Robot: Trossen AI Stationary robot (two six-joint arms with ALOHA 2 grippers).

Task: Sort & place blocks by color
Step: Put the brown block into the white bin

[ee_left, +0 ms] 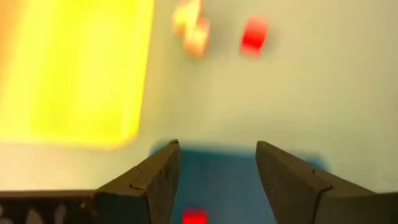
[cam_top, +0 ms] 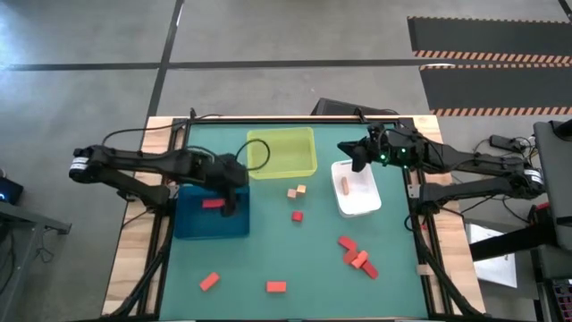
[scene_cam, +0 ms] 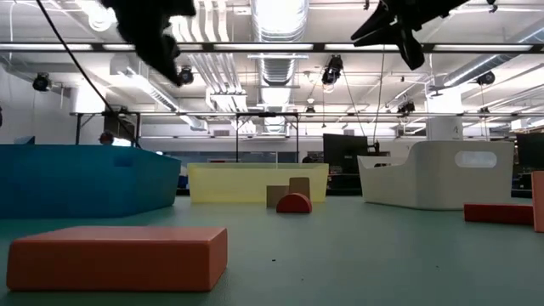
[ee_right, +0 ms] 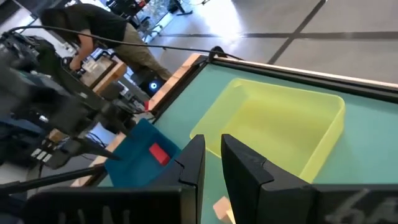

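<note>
Red blocks lie scattered on the green table: a cluster (cam_top: pixel 357 255) at near right, two singles (cam_top: pixel 209 282) (cam_top: pixel 276 287) by the near edge, and one (cam_top: pixel 297 216) mid-table beside two tan blocks (cam_top: pixel 296 191). Another red block (cam_top: pixel 212 204) lies in the blue tray (cam_top: pixel 192 224), and a pale orange one (cam_top: pixel 345 185) in the white tray (cam_top: pixel 362 204). My left gripper (cam_top: pixel 234 186) hovers open and empty over the blue tray's right side, the red block (ee_left: pixel 194 216) below it. My right gripper (cam_top: pixel 356 157) hangs above the white tray's far edge, empty, with a narrow gap between its fingers (ee_right: pixel 212 171).
The yellow-green tray (cam_top: pixel 282 152) stands at the far middle between the blue and white trays. In the low view a red block (scene_cam: pixel 119 255) lies close to the near edge. Open green table stretches between the trays and the near blocks.
</note>
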